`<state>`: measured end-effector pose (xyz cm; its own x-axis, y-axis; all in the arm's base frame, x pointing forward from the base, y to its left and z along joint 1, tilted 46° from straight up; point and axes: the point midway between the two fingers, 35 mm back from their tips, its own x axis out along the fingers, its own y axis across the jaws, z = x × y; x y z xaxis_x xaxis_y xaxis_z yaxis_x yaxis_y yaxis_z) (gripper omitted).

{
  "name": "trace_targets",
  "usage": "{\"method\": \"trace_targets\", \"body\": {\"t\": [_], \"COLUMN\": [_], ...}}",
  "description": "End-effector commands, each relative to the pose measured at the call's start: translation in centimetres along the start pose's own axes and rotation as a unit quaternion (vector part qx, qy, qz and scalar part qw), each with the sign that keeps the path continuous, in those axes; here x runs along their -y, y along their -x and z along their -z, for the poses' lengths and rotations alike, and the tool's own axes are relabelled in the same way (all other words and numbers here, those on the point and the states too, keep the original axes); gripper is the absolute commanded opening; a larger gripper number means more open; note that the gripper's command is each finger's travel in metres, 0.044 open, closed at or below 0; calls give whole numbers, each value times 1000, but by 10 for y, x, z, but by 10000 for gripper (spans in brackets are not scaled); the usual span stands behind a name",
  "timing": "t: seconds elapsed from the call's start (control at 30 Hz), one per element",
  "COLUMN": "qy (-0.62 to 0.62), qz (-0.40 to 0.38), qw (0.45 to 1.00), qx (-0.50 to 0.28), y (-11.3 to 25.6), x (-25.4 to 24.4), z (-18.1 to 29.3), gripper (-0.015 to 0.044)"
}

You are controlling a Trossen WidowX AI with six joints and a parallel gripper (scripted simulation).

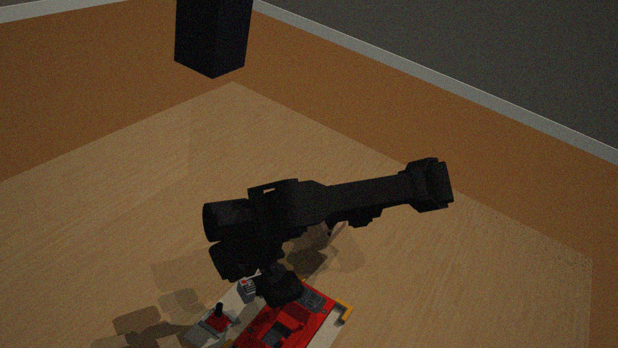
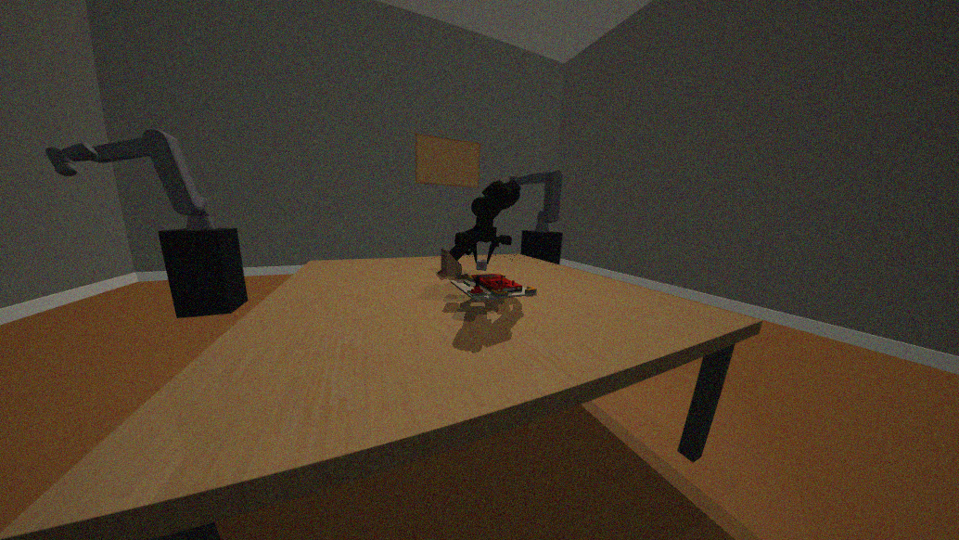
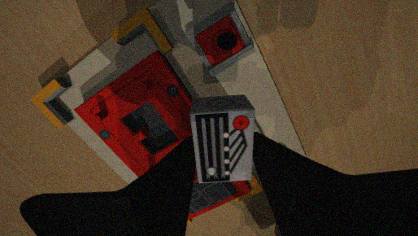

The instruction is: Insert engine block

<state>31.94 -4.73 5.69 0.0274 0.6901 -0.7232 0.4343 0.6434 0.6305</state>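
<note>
The grey engine block (image 1: pixel 247 290) (image 2: pixel 481 265) (image 3: pixel 217 146) has dark stripes and a red disc on the face toward the wrist camera. My gripper (image 2: pixel 482 261) (image 3: pixel 222 140) is shut on it and holds it in the air above the plate, beside and partly over the red car body (image 1: pixel 270 313) (image 2: pixel 495 279) (image 3: pixel 122 89) in the wrist view. The dark rectangular opening (image 1: pixel 277 333) (image 3: pixel 156 126) in the car body is left of the block in the wrist view, with a small red piece jutting into it. The block's underside is hidden, and I cannot tell where its slot side faces.
The pale base plate (image 1: pixel 329 332) (image 3: pixel 91 67) carries yellow corner brackets (image 1: pixel 347 308) (image 3: pixel 159 37) around the car body. A red square piece (image 1: pixel 214 321) (image 3: pixel 209 49) with an upright black knob (image 1: pixel 219 307) (image 3: pixel 226 41) sits in a grey frame on the plate beside the car.
</note>
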Motion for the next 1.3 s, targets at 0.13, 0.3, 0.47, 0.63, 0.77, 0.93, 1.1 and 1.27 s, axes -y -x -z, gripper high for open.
{"method": "trace_targets", "body": {"t": [0.13,0.3,0.47,0.63,0.77,0.93,1.1,1.27], "qy": [75,124,173,221,238,246,245,245], "qz": [-5,-9,-12,-17,-18,-18,-18,-18], "qw": [997,992,985,975,971,969,969,969], "qx": [2,1,-1,-3,-3,-3,-3,-3], "y": [-8,-14,-20,-26,-28,-28,-28,-28], "x": [-22,-37,-51,-65,-69,-69,-69,-69], "z": [7,11,16,22,24,23,23,23], "gripper": [0,0,0,0,26,157,159,159]}}
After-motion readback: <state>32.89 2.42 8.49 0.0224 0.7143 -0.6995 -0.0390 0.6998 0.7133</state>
